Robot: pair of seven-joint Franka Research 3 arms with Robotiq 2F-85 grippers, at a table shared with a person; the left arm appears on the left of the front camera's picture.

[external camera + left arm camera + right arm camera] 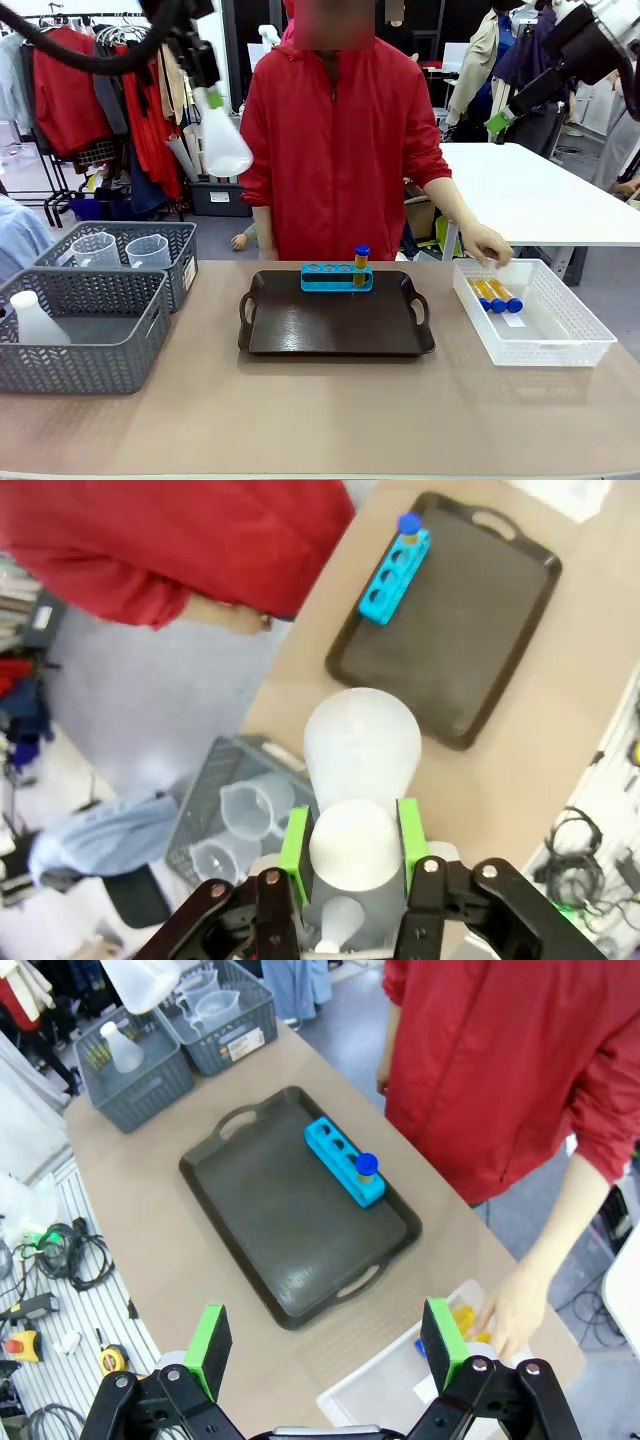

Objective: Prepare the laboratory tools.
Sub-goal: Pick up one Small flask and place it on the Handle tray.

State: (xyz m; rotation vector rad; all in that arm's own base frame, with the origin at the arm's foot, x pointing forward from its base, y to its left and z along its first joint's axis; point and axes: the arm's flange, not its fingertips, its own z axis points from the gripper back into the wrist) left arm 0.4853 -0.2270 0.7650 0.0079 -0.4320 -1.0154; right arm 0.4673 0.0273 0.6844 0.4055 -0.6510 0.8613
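High above the table's left side, the left claw (352, 845) grips a white flask (362, 750) by its neck, base down and long axis near upright. The right claw (325, 1345) hangs wide open. One tube (361, 262) stands in the rack (337, 277). More tubes (495, 295) lie in the bin (560, 345), and the jugs (148, 250) sit unmoved in their basket (185, 262), so most of the task looks left to do.

"Can any print be read here?"

"None. A white sticker (243, 1048) sits on the grey basket (215, 1058) at upper left, but its print is too small to read."

"And the measuring jugs (148, 250)?"

"Any markings are too faint. A pale slip (513, 320) in the white mesh bin (590, 345), lower right, is illegible too."
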